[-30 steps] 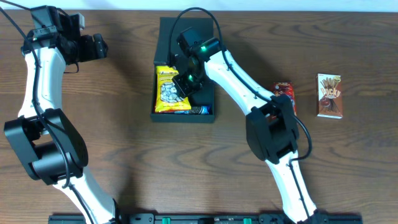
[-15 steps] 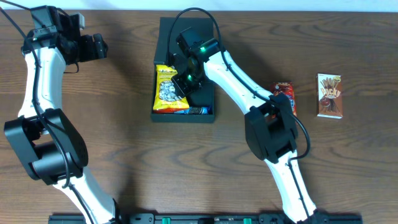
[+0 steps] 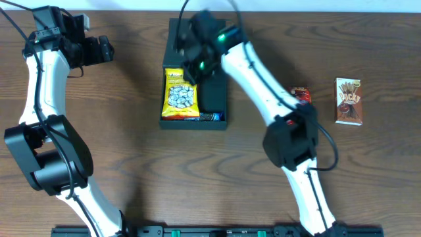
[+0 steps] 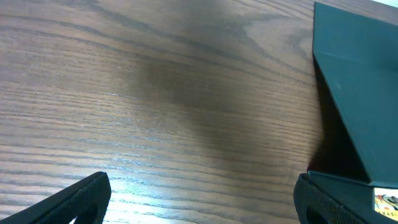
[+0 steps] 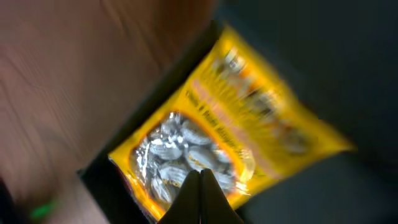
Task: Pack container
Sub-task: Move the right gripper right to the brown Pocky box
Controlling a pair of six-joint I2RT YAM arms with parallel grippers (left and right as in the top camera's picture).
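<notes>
Evidently our right gripper [image 5: 199, 186] hangs pressed together, holding nothing, above the yellow packet [image 5: 249, 118] lying in the container [image 3: 195, 123], lid-open at the table's [image 3: 131, 164] far middle; our left gripper [image 4: 202, 199] waits spread to its left, presumably leaving room.
</notes>
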